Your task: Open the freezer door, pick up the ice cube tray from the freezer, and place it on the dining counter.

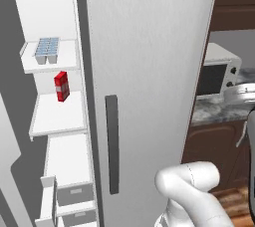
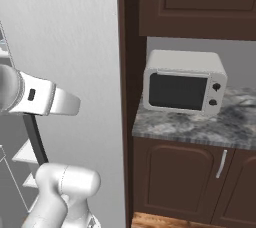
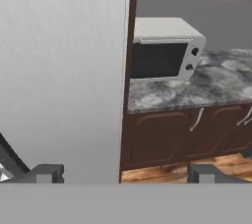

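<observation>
We see the freezer (image 1: 55,121) standing open on the left of the left base view, its white shelves bare to us. The tray (image 1: 47,50) sits on the upper shelf (image 1: 64,64), near the front edge, with its pale blue cubes showing from above. One shelf below, a red carton (image 1: 62,86) stands upright, towards the back wall. Lower down are two grey drawers (image 1: 74,193), one over the other.

Just right of the open compartment is the plain fridge door (image 1: 149,71), shut, with its dark bar handle (image 1: 112,144) running vertically on its left side. The arm (image 1: 194,191) rises at the lower right of that view, in front of this door.

In the hand view the end effector (image 3: 125,174) has its two dark fingertips (image 3: 47,173) spread wide apart, with nothing between them (they hold nothing and touch nothing). It faces the right edge of the fridge door and the dark wood side panel next to it.

Right of the fridge, a white microwave (image 2: 182,88) stands on a short marbled stone counter (image 2: 200,127), above dark brown cabinets (image 2: 170,182) with a silver handle (image 2: 221,163). A brown wall cabinet (image 2: 200,2) hangs above the microwave. A strip of wooden floor (image 3: 167,171) shows at the foot of the cabinets in the hand view.
</observation>
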Robot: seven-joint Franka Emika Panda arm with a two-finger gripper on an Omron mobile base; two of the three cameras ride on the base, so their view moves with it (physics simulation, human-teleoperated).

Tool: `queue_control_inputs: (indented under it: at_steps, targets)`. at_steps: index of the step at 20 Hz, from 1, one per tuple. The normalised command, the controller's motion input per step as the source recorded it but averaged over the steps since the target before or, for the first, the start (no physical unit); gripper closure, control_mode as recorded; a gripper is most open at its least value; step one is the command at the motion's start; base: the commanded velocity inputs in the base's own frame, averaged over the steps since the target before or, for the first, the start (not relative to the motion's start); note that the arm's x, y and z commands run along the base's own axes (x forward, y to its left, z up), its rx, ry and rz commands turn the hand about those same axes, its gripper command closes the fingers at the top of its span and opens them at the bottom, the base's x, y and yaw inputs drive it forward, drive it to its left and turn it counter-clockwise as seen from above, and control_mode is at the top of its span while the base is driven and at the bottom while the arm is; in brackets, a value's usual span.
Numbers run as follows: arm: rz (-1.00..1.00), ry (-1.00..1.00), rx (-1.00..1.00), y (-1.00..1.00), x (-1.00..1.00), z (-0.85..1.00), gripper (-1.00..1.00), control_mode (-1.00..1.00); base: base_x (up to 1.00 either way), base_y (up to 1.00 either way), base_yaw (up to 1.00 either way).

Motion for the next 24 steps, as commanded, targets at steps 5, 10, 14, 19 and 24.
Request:
queue_control_inputs:
  at_steps: [5,10,14,19,24]
  targets:
    - [0.0,-0.06,0.16,0.0,-0.12,-0.1,-1.0,-1.0,0.0,0.0,0.0]
    - [0.0,-0.03,0.04,0.1,0.0,0.0,-1.0,-1.0,0.0,0.0,0.0]
    - [0.0,-0.04,0.0,0.37,0.0,0.0,-1.0,-1.0,0.0,0.0,0.0]
    - [0.0,-0.05,0.0,0.34,0.0,0.0,-1.0,-1.0,0.0,0.0,0.0]
    - [0.0,-0.04,0.0,0.14,0.0,0.0,-1.0,-1.0,0.0,0.0,0.0]
